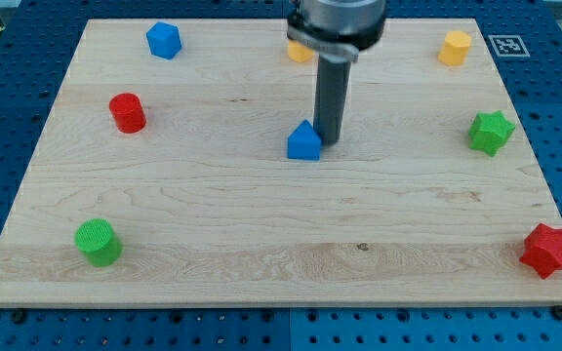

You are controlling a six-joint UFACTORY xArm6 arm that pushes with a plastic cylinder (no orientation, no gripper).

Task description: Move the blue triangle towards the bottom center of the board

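Note:
The blue triangle is a small blue house-shaped block near the middle of the wooden board. My tip stands right against its right side, slightly towards the view's top. The dark rod rises from there to the arm's body at the view's top.
A blue block lies top left, a red cylinder left, a green cylinder bottom left. A yellow block sits partly behind the arm, another yellow block top right. A green star and red star lie right.

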